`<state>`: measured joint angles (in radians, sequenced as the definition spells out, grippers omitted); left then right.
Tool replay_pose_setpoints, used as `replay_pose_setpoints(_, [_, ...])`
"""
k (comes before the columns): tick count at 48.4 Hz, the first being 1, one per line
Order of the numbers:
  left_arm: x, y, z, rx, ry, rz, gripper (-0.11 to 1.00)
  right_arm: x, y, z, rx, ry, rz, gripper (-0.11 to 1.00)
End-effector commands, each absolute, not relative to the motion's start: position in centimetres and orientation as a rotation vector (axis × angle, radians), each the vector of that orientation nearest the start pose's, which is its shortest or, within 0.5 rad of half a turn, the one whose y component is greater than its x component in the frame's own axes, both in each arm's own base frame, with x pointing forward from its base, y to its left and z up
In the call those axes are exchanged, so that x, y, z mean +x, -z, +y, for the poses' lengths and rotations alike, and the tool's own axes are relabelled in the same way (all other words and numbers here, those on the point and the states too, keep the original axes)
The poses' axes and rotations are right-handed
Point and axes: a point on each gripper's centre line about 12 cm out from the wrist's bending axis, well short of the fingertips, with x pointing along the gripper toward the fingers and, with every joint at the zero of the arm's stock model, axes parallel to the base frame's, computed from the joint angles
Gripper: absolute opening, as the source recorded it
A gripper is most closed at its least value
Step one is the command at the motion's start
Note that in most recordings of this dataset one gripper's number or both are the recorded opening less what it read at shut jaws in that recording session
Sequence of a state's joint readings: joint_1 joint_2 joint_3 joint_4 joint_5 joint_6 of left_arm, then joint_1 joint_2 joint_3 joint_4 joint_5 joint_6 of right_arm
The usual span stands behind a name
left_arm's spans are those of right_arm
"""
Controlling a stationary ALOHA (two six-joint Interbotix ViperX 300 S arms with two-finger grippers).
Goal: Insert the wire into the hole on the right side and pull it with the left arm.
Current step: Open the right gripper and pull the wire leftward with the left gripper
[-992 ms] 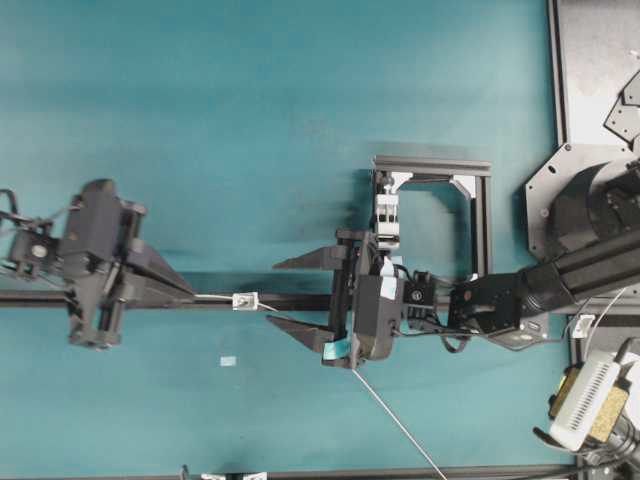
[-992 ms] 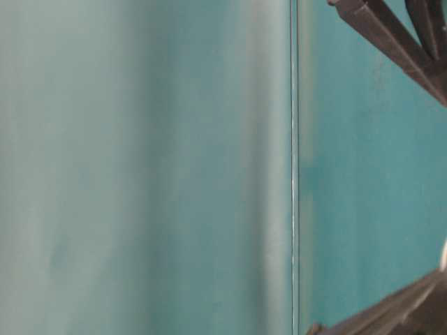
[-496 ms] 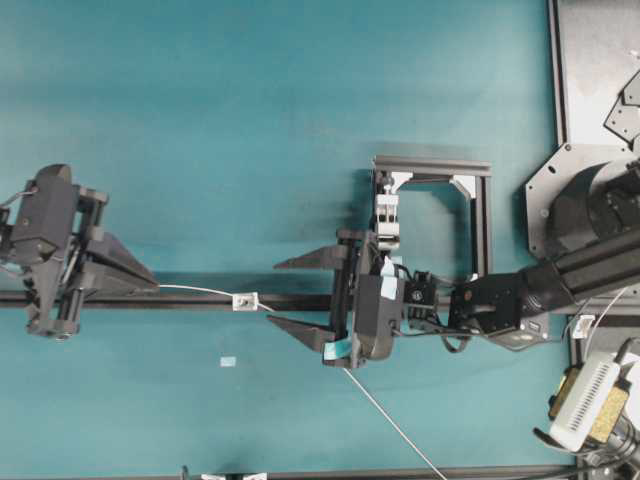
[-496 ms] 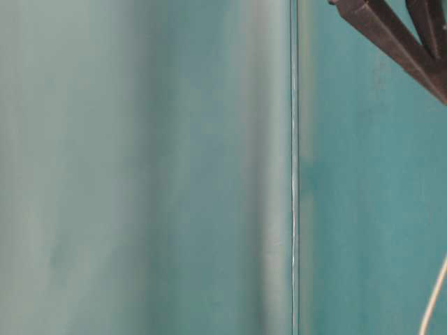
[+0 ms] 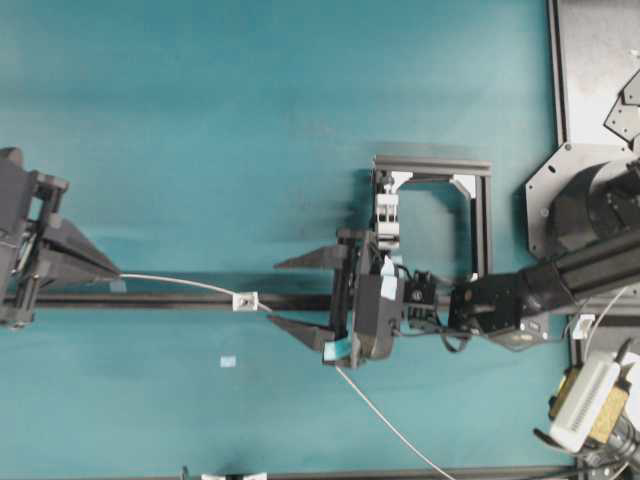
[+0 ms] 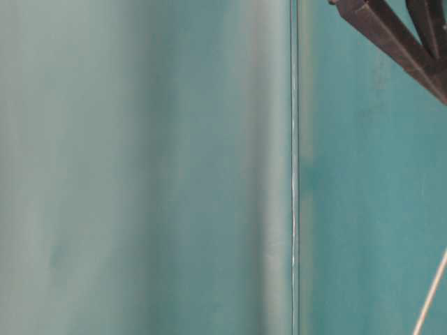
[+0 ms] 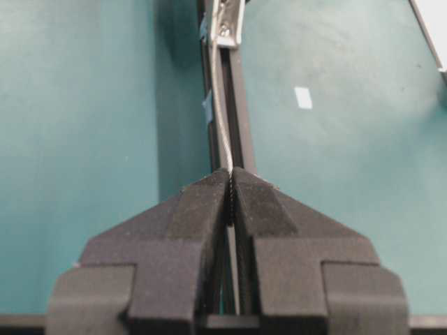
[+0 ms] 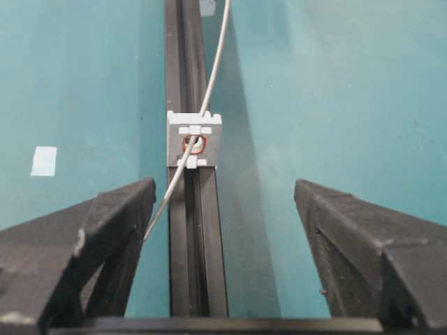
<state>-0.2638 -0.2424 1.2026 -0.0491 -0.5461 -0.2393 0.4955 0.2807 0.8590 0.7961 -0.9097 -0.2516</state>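
Overhead: we see the left gripper [image 5: 112,274] at the far left edge, fingers pinched together on the wire [image 5: 180,283]. The wire runs from those tips through the hole [image 5: 243,300] in the small bracket on the black rail [image 5: 160,300], then passes under the right gripper [image 5: 282,295] and trails off toward the bottom edge. Right gripper sits just right of the bracket, jaws spread wide, holding nothing (one finger either side of the rail).

Table-level: mostly blurred teal; we only make out a pale strand at bottom right and dark bars top right.

Left wrist: fingers [image 7: 195,209] clamped on the wire, bracket ahead on the rail.

Right wrist: wire threaded through the hole [image 8: 193,144], fingers [image 8: 119,209] well apart.
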Motion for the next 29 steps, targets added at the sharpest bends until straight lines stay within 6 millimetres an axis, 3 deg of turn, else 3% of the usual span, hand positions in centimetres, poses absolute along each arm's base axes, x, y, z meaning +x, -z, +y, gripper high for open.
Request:
replay_pose_setpoints(1, [25.52,-14.81,-6.67,-0.222,0.185,0.405,-0.10,34.69,-10.04,11.22,0.111,0.147,0.292,0.81])
replay_pose_setpoints(29, [25.76,-14.76,-6.59,-0.230,0.173,0.438,-0.07,34.86,-10.25,11.29,0.115,0.148,0.284,0.81])
